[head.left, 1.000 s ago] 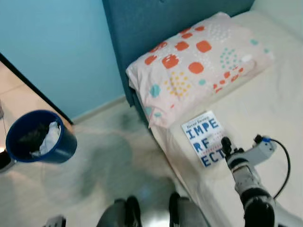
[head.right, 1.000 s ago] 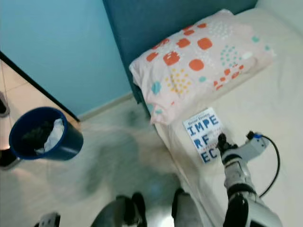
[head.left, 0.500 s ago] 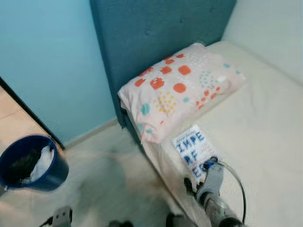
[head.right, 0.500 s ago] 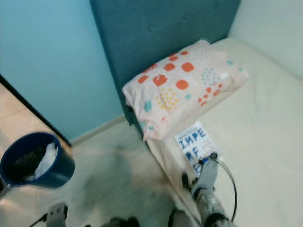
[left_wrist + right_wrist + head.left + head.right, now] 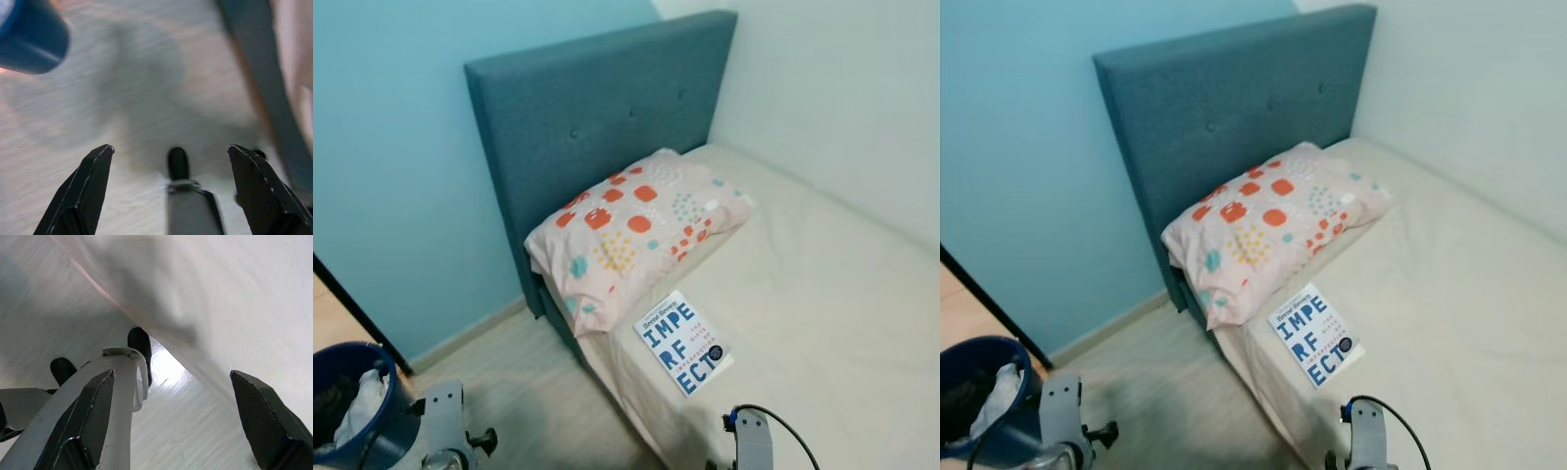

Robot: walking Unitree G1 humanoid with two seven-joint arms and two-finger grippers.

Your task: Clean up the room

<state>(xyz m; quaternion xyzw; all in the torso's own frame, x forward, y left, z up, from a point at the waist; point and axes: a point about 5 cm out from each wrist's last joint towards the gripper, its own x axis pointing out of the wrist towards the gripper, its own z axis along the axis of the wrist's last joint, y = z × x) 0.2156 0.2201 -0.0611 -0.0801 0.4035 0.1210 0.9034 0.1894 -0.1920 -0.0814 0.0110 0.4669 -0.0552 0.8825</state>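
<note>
A white book (image 5: 683, 343) with large blue block letters on its cover lies flat on the cream bed (image 5: 822, 294), near the mattress edge. It sits just below a pale pink pillow (image 5: 631, 230) dotted with orange and teal shapes, which leans against a teal padded headboard (image 5: 597, 127). The book lies ahead of the right gripper (image 5: 171, 421), well apart from it. That gripper hangs low beside the bed edge, fingers spread wide and empty. The left gripper (image 5: 168, 186) hangs over the pale floor (image 5: 146, 98), fingers also spread wide, holding nothing. A dark blue bin (image 5: 347, 406) holding crumpled white paper stands on the floor near the left gripper.
</note>
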